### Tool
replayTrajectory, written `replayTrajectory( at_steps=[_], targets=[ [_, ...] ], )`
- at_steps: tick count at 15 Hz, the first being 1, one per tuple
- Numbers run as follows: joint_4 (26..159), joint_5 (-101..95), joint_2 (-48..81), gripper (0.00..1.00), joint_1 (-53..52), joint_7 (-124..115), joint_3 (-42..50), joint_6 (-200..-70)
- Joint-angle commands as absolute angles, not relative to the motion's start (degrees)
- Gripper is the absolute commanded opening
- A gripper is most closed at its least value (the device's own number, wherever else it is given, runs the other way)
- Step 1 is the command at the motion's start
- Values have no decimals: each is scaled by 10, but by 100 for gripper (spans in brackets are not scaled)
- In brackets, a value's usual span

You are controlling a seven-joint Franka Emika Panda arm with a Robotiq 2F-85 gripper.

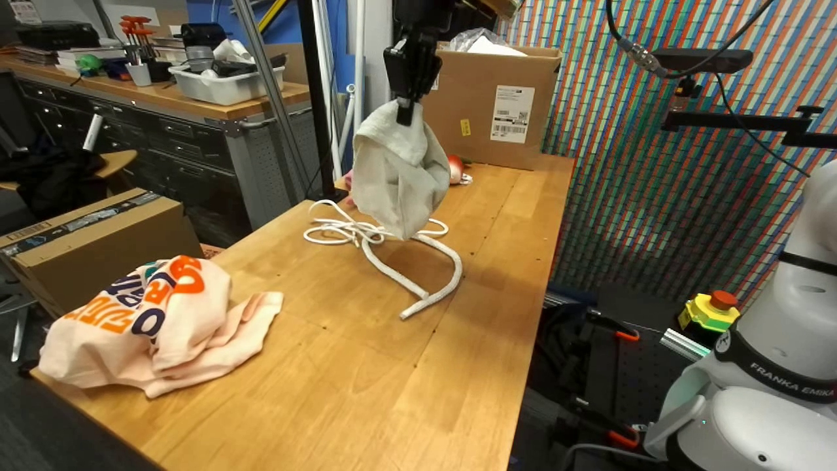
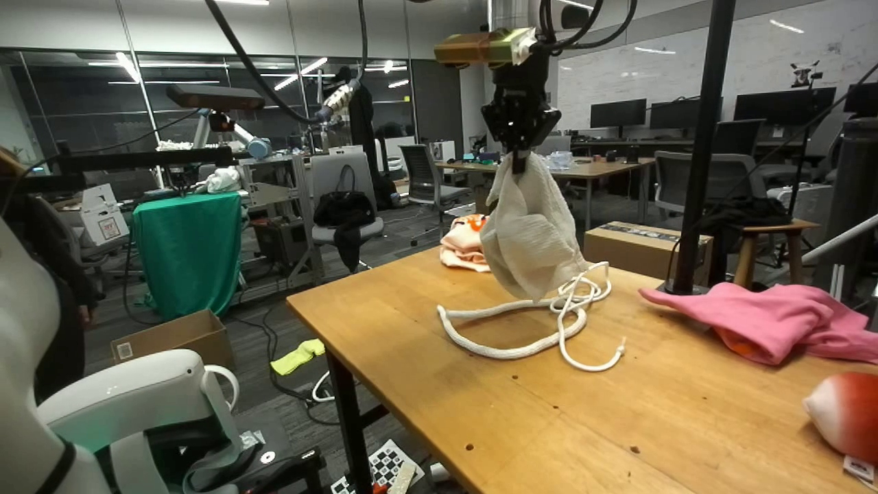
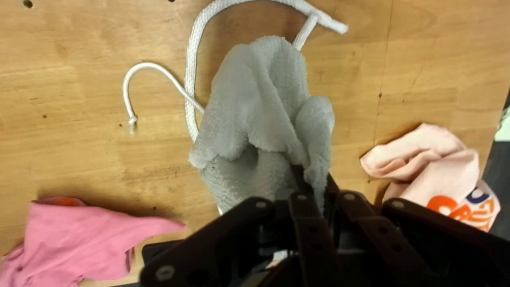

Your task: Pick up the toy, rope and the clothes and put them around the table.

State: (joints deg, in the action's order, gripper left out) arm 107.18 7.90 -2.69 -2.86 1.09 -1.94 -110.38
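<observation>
One white cloth (image 2: 531,237) is hanging above the bench (image 1: 366,379), likely bound for a spot of its own; the jaws are pinching its bunched top, pressed almost together. Below, the rope (image 2: 504,353) is lying in loops. Farther out, the pink cloth (image 2: 775,322), toy (image 2: 847,415) and printed cloth (image 1: 150,327) are resting apart, presumably spread as asked.

The gripper (image 1: 405,112) pinches an off-white cloth (image 1: 400,173) hanging beneath it; below lies white rope (image 1: 400,280) on the counter (image 1: 366,399), beyond the gripper a red-and-white toy (image 1: 456,169), in front a printed cream cloth (image 1: 186,327)
</observation>
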Motion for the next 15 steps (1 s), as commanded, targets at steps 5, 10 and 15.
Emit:
replayTrajectory(
  at_steps=[5, 10, 15],
  targets=[
    [1026, 96, 27, 9, -70, 125, -67, -1002],
    [984, 132, 93, 9, -96, 184, -105, -954],
    [929, 168, 154, 8, -100, 240, -130, -877]
  ],
)
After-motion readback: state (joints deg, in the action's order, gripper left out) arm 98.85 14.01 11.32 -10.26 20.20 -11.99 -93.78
